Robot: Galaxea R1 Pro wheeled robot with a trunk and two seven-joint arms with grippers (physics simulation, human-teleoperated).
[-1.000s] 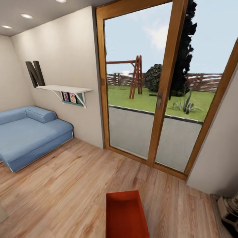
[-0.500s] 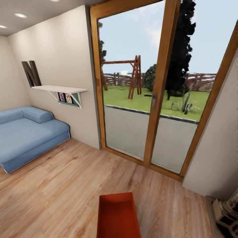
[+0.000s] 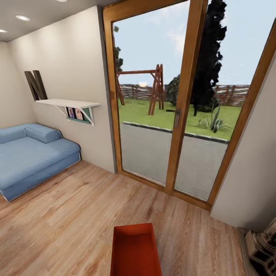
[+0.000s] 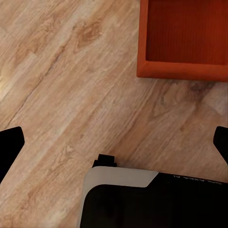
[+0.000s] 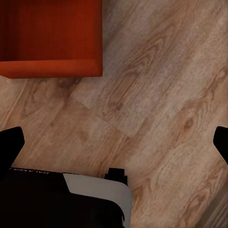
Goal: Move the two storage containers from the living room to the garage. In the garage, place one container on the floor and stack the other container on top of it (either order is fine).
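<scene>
Pickup comes first: one orange-red ribbed topless bin sits on the light wood-plank floor ahead. Both grippers' fingers stand apart, empty. Next, reaching down either side of it seems called for.

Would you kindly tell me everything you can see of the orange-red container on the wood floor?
The container is an orange-red rectangular bin with no lid, low straight walls and a finely ribbed inner surface, plastic by its look. It is empty as far as shown and sits upright and flat on the light wood floor, near the bottom of the head view with its near end cut off by the frame, its far end pointing toward the glass door. Each wrist view shows one of its corners. Nothing else touches it.
</scene>
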